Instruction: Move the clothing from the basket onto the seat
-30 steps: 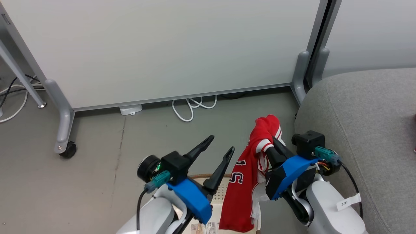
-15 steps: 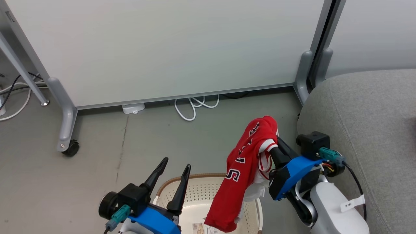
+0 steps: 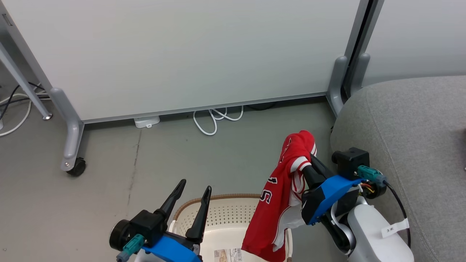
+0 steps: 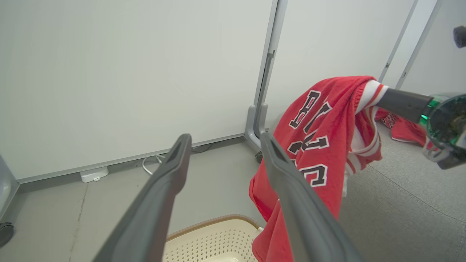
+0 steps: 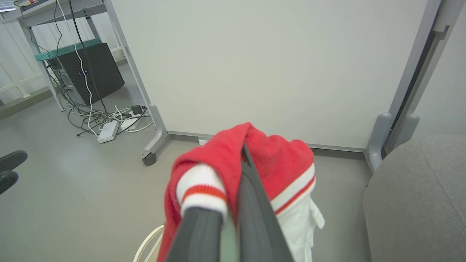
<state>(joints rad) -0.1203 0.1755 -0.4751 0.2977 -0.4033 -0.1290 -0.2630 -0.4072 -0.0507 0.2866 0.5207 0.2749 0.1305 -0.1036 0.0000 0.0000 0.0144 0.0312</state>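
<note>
My right gripper (image 3: 308,157) is shut on the clothing, a red jersey (image 3: 276,203) with black-and-white letters and white striped trim. The jersey hangs from its fingers over the right side of the basket (image 3: 218,199), a cream perforated one with a brown rim. In the right wrist view the cloth (image 5: 273,160) is bunched over the closed fingers (image 5: 251,203). My left gripper (image 3: 195,185) stands open and empty above the basket's left rim, apart from the jersey (image 4: 320,145). The grey seat (image 3: 411,123) is just to the right. A second red garment (image 4: 404,129) lies on the seat (image 4: 400,207).
A white partition panel (image 3: 182,54) on castor feet (image 3: 76,167) stands behind the basket, with white cables (image 3: 214,122) and a power block (image 3: 146,122) on the grey floor under it. In the right wrist view a desk with a dark computer case (image 5: 91,69) stands far left.
My left gripper has dropped back toward the lower left, still open. The jersey swung left and back while my right gripper kept hold of it near the seat's edge.
</note>
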